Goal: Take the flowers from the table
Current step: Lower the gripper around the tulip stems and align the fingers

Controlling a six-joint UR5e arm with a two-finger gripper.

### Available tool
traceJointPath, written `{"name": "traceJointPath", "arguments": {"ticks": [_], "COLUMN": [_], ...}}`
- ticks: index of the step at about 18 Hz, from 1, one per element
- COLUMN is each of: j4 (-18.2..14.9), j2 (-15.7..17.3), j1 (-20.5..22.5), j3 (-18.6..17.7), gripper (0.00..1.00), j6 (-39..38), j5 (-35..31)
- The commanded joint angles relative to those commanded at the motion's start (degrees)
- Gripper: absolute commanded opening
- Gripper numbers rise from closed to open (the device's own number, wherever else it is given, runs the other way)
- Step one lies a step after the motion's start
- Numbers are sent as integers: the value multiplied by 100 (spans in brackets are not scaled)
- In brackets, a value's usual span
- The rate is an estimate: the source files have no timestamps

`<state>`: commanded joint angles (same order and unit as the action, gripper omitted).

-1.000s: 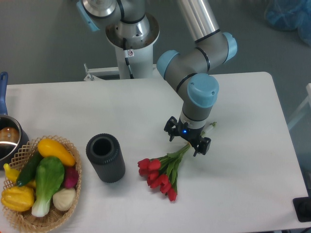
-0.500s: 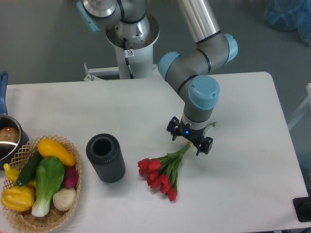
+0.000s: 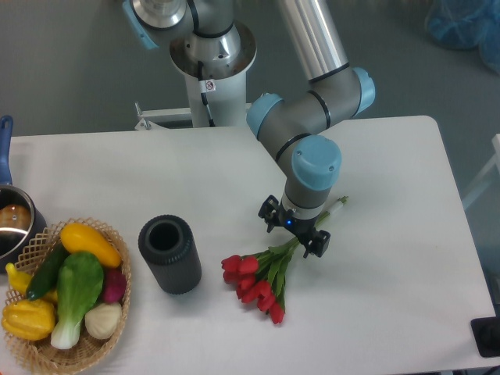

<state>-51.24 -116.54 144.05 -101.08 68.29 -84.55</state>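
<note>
- Looking down on the table (image 3: 406, 258), we see the flowers (image 3: 262, 281) lying flat on it, red heads fanned toward the near edge and the stems running up and away toward the far right.
- Directly above the stems sits the claw (image 3: 294, 232), pointing down; the blooms lie just in front of it and a little to its left, on the side nearer us.
- We see the two dark fingers (image 3: 270, 214) spread to either side of the stems, so the claw stands open and the bunch passes between them; whether either finger touches a stem we cannot tell.
- A pale stem end pokes out on the far side of the claw, past the arm's (image 3: 312, 117) blue-capped wrist.
- Left of the flowers, well apart from the claw, stands a dark cylinder (image 3: 169, 254), its open mouth facing up.
- Farther left of the flowers is a wicker basket (image 3: 47, 351) of yellow, green and purple vegetables, and beyond that, at the table's left edge, a metal pot (image 3: 12, 226).
</note>
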Motion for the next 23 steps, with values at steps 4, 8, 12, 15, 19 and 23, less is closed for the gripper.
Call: {"name": "traceJointPath", "arguments": {"ticks": [4, 8, 12, 15, 19, 23], "j4": [-9, -9, -9, -17, -9, -17], "j2": [18, -44, -53, -62, -114, -114], "j1": [17, 52, 70, 88, 88, 88], "j3": [0, -79, -88, -62, -70, -70], "gripper": [100, 100, 100, 100, 90, 63], "j6": [-26, -44, -44, -44, -44, -44], "j5": [18, 0, 0, 0, 0, 0]}}
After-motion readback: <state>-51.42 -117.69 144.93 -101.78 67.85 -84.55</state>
